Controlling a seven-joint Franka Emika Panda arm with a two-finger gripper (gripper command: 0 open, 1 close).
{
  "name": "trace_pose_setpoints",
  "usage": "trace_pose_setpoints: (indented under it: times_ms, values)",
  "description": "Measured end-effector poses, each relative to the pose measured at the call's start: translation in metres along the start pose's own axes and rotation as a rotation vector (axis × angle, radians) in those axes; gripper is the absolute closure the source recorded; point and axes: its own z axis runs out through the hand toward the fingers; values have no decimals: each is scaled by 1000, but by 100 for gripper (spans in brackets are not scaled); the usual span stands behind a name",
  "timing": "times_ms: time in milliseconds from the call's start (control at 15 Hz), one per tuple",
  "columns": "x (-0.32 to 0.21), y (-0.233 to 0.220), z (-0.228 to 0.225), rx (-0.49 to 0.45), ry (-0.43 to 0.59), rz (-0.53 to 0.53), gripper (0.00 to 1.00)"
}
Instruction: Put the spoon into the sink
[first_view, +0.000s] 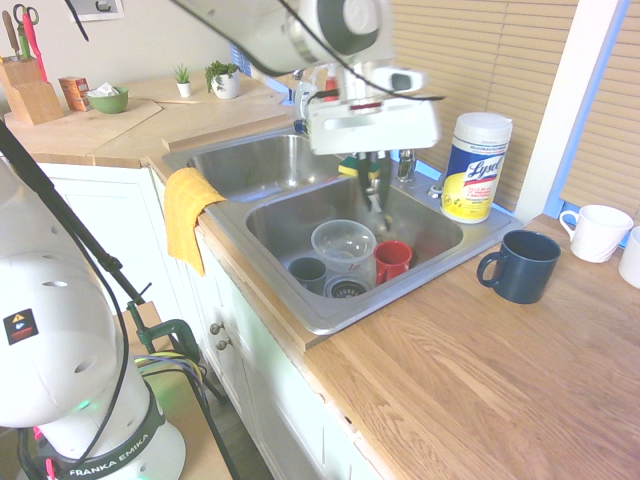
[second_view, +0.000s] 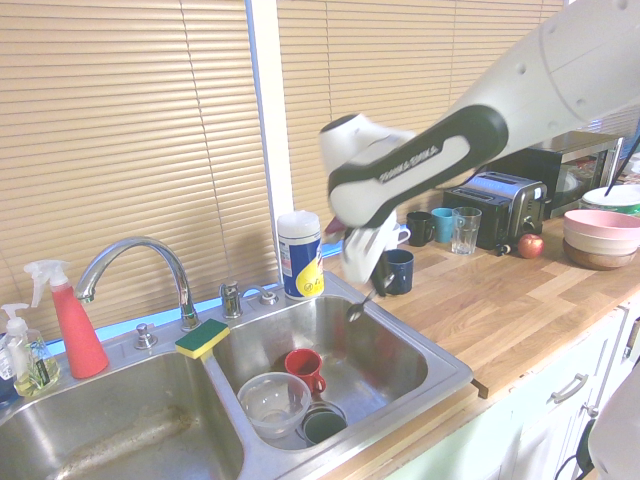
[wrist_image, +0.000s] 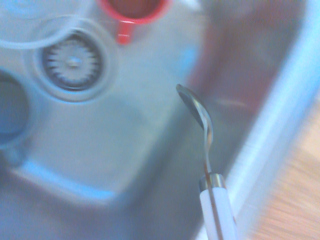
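A wooden kitchen counter (first_view: 480, 370) runs below slatted window blinds (second_view: 120, 150), with the two-basin steel sink (first_view: 300, 300) set into it and a curved chrome faucet (second_view: 130, 262) at its back edge. The white arm reaches over the basin nearer the counter's mugs, and its gripper (first_view: 372, 185) hangs above that basin, fingers pinched on the spoon (second_view: 357, 308), which points down with its bowl lowest, in the air over the basin and clear of the floor. On the basin floor sit a clear plastic bowl (first_view: 343, 243), a red mug (first_view: 391, 260) and a dark cup (first_view: 308, 271), close together by the drain (wrist_image: 74, 61). A yellow cloth (first_view: 188, 212) hangs over the sink's front edge. A wipes canister (first_view: 476, 166) stands behind the sink, and a dark blue mug (first_view: 522, 266) stands on the counter beside it.
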Motion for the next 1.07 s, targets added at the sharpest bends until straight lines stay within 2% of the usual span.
trace_pose_setpoints:
  times_ms: [333, 1067]
  values:
    - [-13, -63, 49, -49, -23, -11, 100]
    - [14, -92, 144, -58, -125, 8, 100]
